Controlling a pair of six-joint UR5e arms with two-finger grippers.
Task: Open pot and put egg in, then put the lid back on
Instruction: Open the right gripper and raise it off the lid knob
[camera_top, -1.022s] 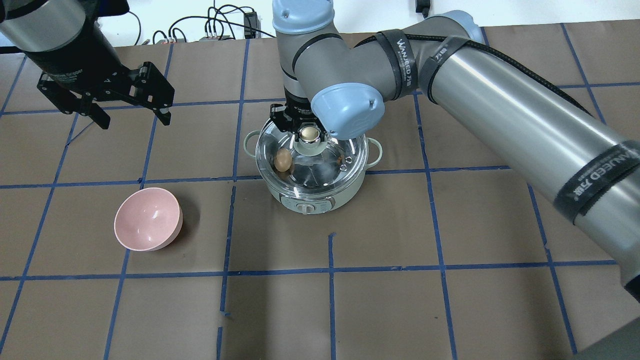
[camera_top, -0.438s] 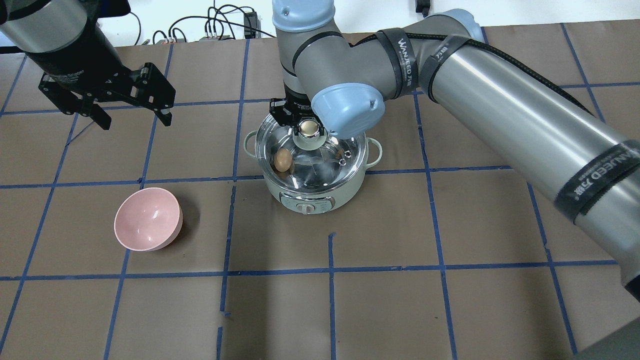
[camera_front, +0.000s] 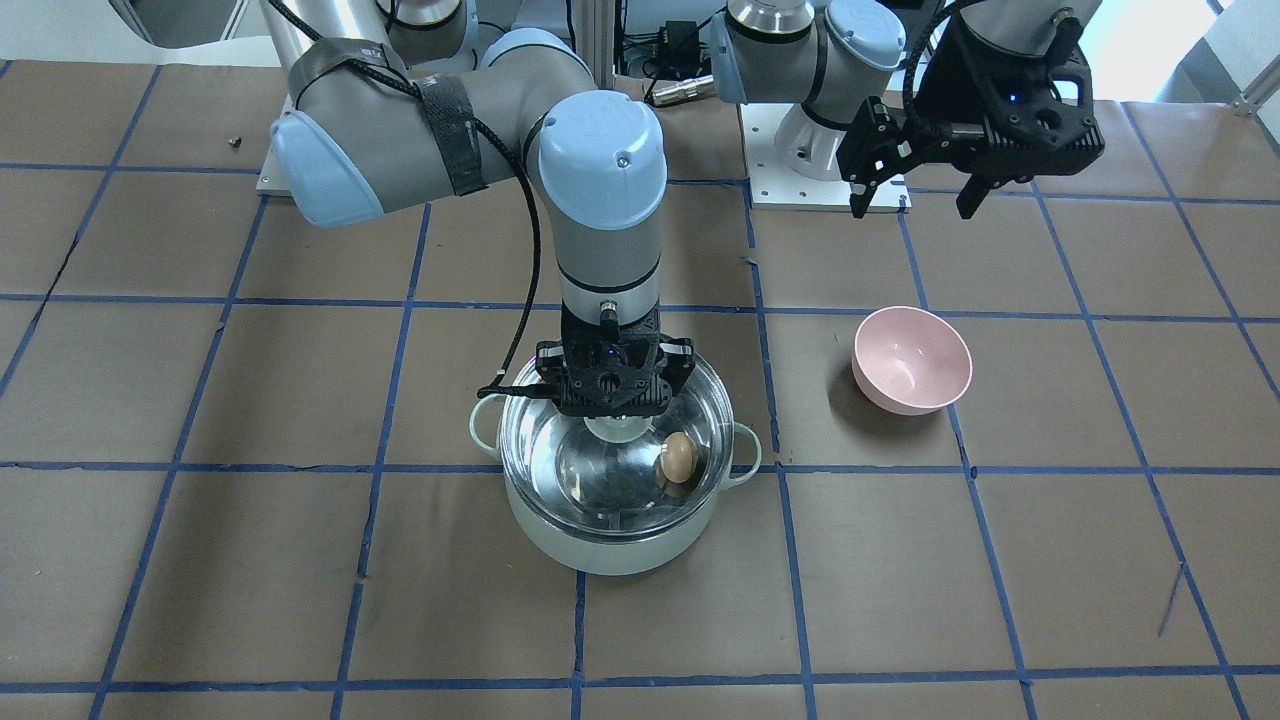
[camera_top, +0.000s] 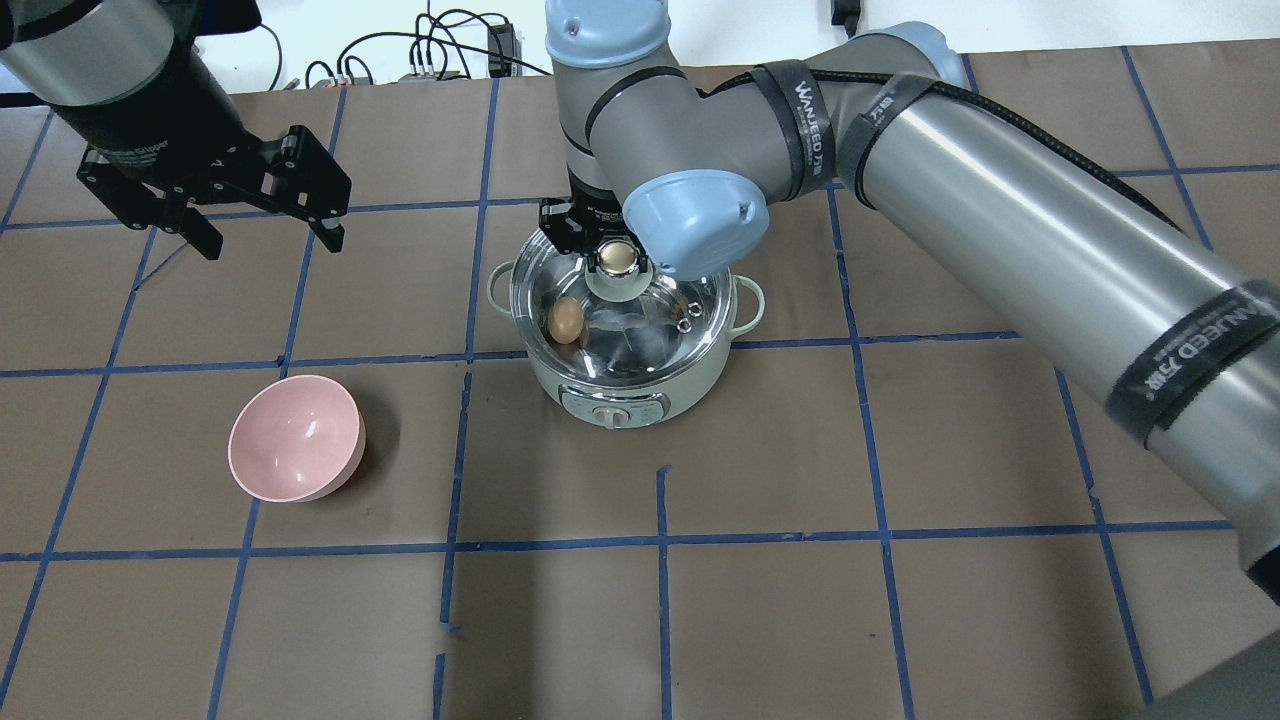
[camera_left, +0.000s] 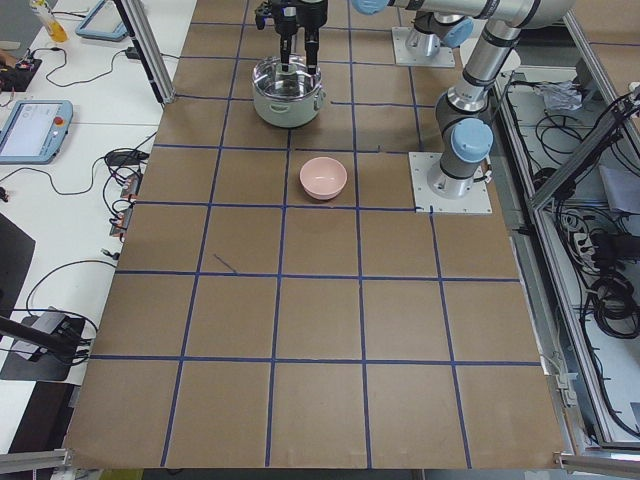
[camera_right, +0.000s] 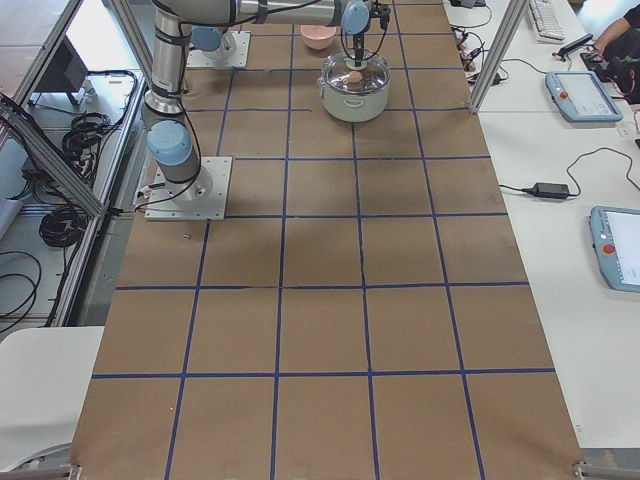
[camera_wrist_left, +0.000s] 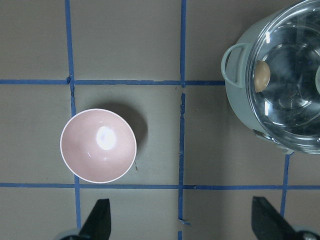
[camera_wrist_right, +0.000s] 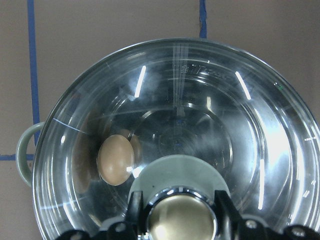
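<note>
Lid shifted back over pot; pink bowl apart

**Setting.** We identify a robotics laboratory: a brown-papered surface gridded with blue tape, steel mounting plates along one long edge, teach pendants on a white bench beyond the opposite edge, aluminium frame posts, and loose cables.

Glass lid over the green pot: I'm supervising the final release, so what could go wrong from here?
1. The right gripper fingers clamp the knob of the clear glass domed lid. I cannot tell whether it sits flush on the mint-green round pot, so release might leave it tilted.
2. Rising before the fingers open could pull the lid off.
</note>
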